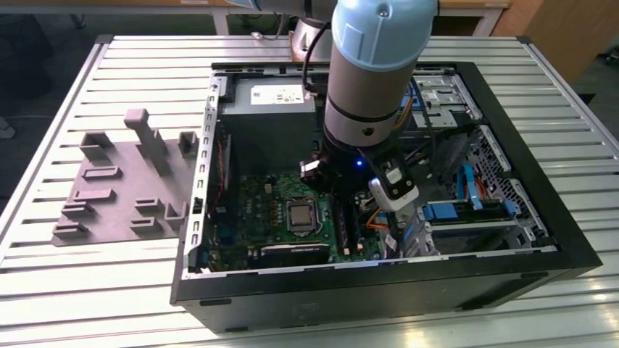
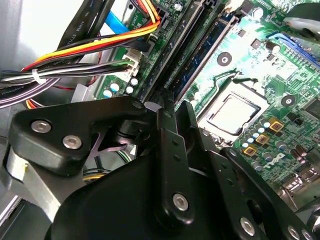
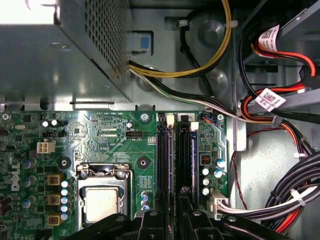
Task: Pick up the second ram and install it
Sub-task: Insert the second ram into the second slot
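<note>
Here the gripper (image 2: 170,107) is down inside the open computer case (image 1: 541,268), its black, matte, bolted fingers (image 2: 167,145) drawn close together over the row of long black memory slots (image 3: 167,165) on the green motherboard (image 3: 107,140). In the second wrist view the fingertips pinch near the end of a thin dark strip standing on edge in the slot line; this looks like the second ram (image 2: 187,47), narrow and flat, running away from the gripper along the slots, though its board colour and label cannot be made out there. In the first wrist view the same slots run straight out from between the finger links (image 3: 172,222), with pale latch clips (image 3: 170,120) at their far ends.

The motherboard is glossy green with fine traces, round capacitors and a square metal processor socket (image 3: 102,200) beside the slots. Bundles of smooth insulated cables (image 3: 270,125) in red, black, yellow and white loop past the slots, and a grey perforated metal box (image 3: 60,60) sits above the board.

In the exterior view the pale blue, rounded arm (image 1: 372,65) reaches straight down into the black steel case, which lies on its side on a ribbed metal counter (image 1: 97,290). A grey moulded holder (image 1: 121,185) with upright blocks rests on the counter at the exterior view's left, well apart from the case.
</note>
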